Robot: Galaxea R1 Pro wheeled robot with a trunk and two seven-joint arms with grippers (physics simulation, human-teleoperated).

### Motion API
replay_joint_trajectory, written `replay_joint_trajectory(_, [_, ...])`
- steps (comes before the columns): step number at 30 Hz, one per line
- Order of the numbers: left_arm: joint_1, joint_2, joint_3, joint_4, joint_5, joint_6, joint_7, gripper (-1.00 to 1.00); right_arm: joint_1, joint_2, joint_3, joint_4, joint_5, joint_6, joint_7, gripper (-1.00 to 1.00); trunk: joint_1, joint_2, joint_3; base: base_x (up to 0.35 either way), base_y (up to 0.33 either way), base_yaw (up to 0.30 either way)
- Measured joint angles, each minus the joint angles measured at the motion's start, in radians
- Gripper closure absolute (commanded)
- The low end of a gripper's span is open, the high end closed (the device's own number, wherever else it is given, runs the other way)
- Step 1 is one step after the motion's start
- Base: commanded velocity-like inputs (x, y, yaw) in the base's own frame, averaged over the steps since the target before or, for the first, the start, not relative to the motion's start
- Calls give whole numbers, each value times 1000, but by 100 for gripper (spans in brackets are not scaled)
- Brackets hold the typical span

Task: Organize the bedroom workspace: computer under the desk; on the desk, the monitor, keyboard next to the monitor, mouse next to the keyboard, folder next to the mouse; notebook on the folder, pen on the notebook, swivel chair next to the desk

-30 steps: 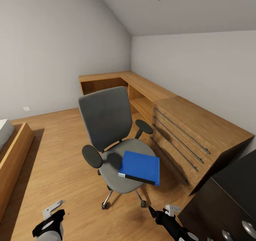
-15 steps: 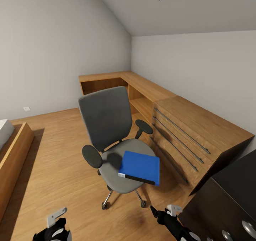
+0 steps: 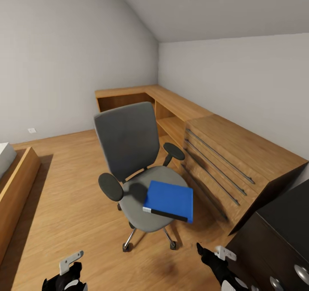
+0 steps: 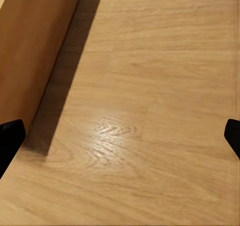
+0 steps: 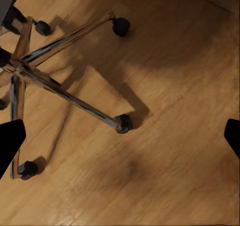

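Note:
The grey swivel chair (image 3: 128, 145) stands in the middle of the wooden floor in the head view. A bright blue folder (image 3: 168, 200) with a black spine edge lies flat on its seat, overhanging the front right. A corner of the black desk (image 3: 274, 233) with round silver knobs shows at the lower right. My left gripper (image 3: 64, 279) is low at the bottom left, open over bare floor (image 4: 120, 138). My right gripper (image 3: 213, 260) is at the bottom, right of the chair and below the folder, open (image 5: 120, 141) above the chair's chrome star base (image 5: 60, 91).
A light wooden drawer cabinet (image 3: 227, 162) with long bar handles runs along the right wall, joined to low wooden shelving (image 3: 141, 95) in the far corner. A wooden bed frame (image 3: 17, 183) lines the left edge. Open floor lies left of the chair.
My right gripper has shifted to the right, towards the black desk. My left gripper has sunk slightly lower in the head view. The chair and folder have stayed put.

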Motion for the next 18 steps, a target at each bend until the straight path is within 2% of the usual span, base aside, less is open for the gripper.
replay_joint_trajectory(2, [0, 1, 2, 0, 0, -4, -19, -100, 0, 1, -42, 2, 0, 0, -42, -100, 8, -14, -6, 0, 0, 0])
replay_joint_trajectory(5, [0, 6, 3, 0, 0, -7, -61, -100, 0, 6, -66, 2, 1, 0, -62, -100, 19, -35, -16, 0, 0, 0])
replay_joint_trajectory(6, [0, 11, 4, 0, -1, -7, -96, -100, 0, 8, -75, 2, 1, 0, -69, -100, 23, -42, -19, 0, 0, 0])
replay_joint_trajectory(10, [0, 29, 5, 0, 1, -7, -171, -100, -1, 10, -88, 1, 0, 2, -79, -100, 38, -70, -31, 0, 0, 0])
replay_joint_trajectory(13, [0, 43, 8, 0, 1, -6, -198, -100, -1, 11, -94, -12, 0, 4, -79, -100, 50, -91, -41, 0, 0, 0])
replay_joint_trajectory(18, [0, 51, 19, 0, 1, -6, -215, -100, -2, 8, -97, -73, 0, 7, -79, -100, 69, -126, -56, 0, 0, 0])
